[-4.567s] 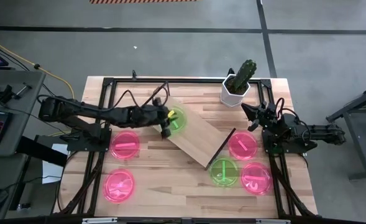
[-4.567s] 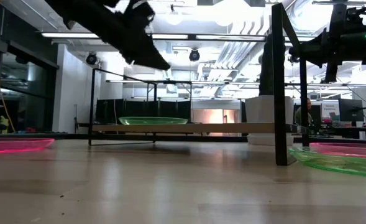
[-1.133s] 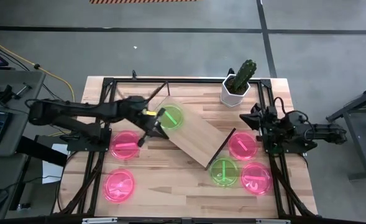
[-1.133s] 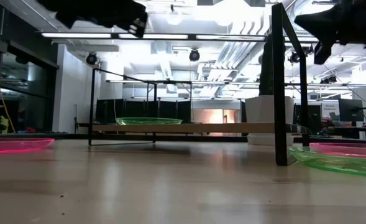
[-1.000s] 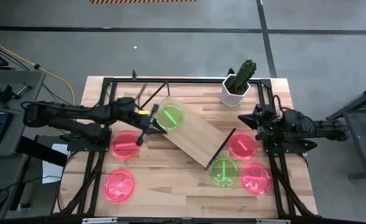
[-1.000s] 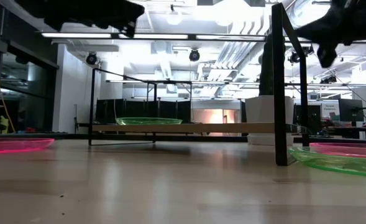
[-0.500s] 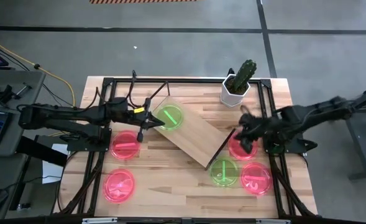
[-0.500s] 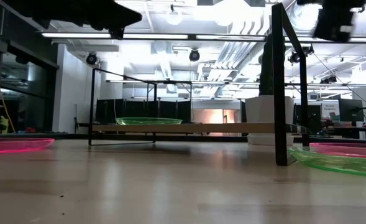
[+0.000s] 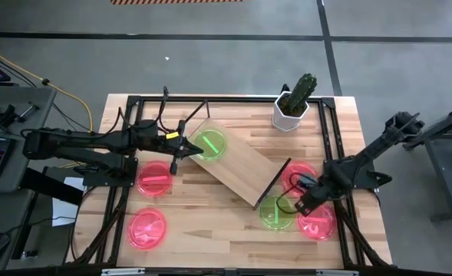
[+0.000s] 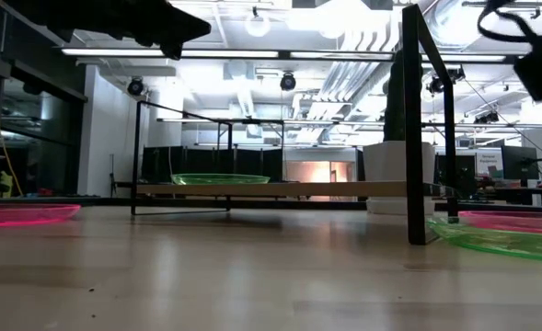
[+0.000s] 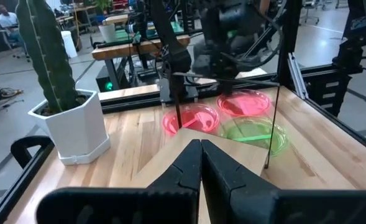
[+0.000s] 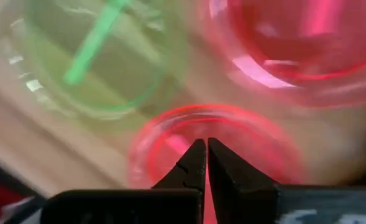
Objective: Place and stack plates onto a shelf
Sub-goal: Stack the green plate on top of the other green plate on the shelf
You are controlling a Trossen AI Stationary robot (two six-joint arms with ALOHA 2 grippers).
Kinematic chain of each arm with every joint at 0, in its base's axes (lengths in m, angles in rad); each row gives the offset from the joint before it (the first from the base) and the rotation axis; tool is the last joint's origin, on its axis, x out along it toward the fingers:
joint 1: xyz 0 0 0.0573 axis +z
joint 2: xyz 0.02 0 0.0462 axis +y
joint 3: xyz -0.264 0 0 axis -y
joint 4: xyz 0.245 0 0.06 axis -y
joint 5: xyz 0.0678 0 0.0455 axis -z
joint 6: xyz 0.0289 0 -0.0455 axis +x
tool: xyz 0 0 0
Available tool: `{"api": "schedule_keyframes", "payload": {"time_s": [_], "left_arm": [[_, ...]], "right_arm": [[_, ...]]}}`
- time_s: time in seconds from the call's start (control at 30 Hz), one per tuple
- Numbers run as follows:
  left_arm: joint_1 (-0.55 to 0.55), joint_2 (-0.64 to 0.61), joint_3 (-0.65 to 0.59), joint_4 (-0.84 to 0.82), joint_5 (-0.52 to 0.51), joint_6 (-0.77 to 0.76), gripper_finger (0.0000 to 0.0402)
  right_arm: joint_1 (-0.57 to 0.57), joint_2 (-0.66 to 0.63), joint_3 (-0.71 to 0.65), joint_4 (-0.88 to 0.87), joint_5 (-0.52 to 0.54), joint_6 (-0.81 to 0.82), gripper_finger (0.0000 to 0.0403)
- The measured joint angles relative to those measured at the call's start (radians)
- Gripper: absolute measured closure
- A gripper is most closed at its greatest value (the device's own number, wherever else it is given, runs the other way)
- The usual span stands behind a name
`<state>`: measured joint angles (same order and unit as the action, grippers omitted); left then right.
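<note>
The shelf (image 9: pixel 245 165) is a light wooden board on a dark wire frame, set aslant mid-table. One green plate (image 9: pixel 209 145) rests on its far left end, also seen in the low view (image 10: pixel 220 179). My left gripper (image 9: pixel 189 150) is shut and hangs level just left of that plate, holding nothing (image 11: pixel 200 149). At the near right a green plate (image 9: pixel 275 212) and two pink plates (image 9: pixel 301 178) (image 9: pixel 315 218) lie on the table. My right gripper (image 9: pixel 300 205) is shut and points down above them, over a pink plate (image 12: pixel 220 134). Two more pink plates (image 9: pixel 155 178) (image 9: pixel 147 228) lie at the left.
A cactus in a white pot (image 9: pixel 292 107) stands at the far right of the table. A dark frame (image 9: pixel 133 100) runs around the table's edges. The shelf's wire leg (image 10: pixel 416 129) stands upright in the low view. Bare wood lies at the near middle.
My right gripper has swung from the table's right edge toward the near middle, sunk a lot and tipped from level to pointing down; it now hangs over the three plates at the near right. It has stayed shut; my left gripper, slightly open before, has closed. Only the green plate on the shelf has moved, a little to the left.
</note>
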<state>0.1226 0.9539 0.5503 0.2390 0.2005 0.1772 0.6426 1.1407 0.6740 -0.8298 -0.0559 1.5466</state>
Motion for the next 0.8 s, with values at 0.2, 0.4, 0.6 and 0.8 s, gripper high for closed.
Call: {"api": "schedule_keyframes", "payload": {"time_s": [0.2, 0.4, 0.6, 0.8], "left_arm": [[0.000, 0.000, 0.000, 0.016, 0.000, 0.001, 0.0401], [0.000, 0.000, 0.000, 0.015, 0.000, 0.001, 0.0401], [0.000, 0.000, 0.000, 0.014, 0.000, 0.017, 0.0401], [0.000, 0.000, 0.000, 0.014, 0.000, 0.018, 0.0401]], "right_arm": [[0.059, -0.001, -0.137, 0.308, 0.130, 0.122, 0.0402], [0.059, -0.001, -0.153, 0.328, 0.154, 0.172, 0.0402], [0.056, -0.001, -0.153, 0.326, 0.159, 0.229, 0.0387], [0.056, -0.001, -0.152, 0.304, 0.158, 0.228, 0.0304]]}}
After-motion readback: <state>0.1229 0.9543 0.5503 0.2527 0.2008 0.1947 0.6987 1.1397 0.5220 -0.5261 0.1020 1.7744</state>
